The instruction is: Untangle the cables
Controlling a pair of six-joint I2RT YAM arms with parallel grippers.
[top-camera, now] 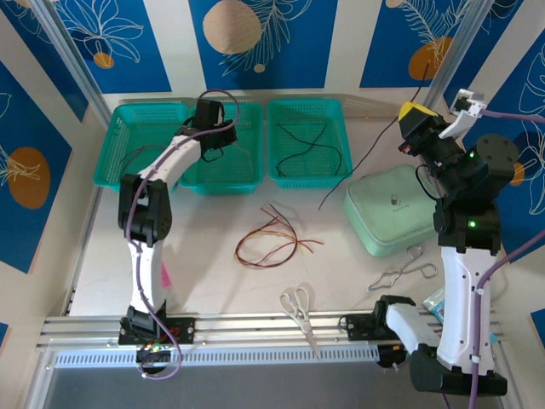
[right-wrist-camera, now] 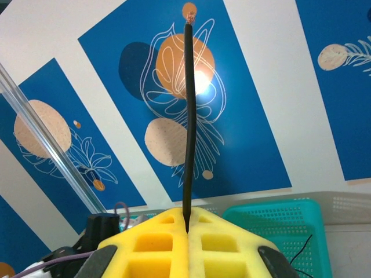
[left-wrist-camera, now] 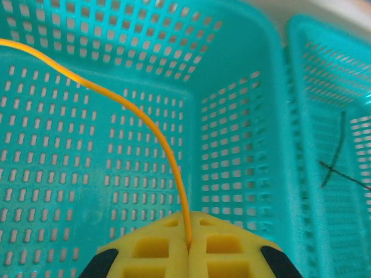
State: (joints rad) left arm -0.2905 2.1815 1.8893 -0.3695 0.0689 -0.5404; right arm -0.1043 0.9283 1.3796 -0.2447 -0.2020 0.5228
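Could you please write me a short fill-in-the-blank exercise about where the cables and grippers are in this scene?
1. The left gripper and the right gripper are each shut on ___ cable.
2. Of the yellow cable and the dark cable, the one held over a teal basket is the ___ one.
3. The loose bundle of cables lies on the ___.
4. The number of teal baskets is ___.
Missing words: one; yellow; table; three.

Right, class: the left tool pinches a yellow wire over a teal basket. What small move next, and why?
Probably open the left tool and drop the yellow wire: it is pinched alone, inside the teal basket.
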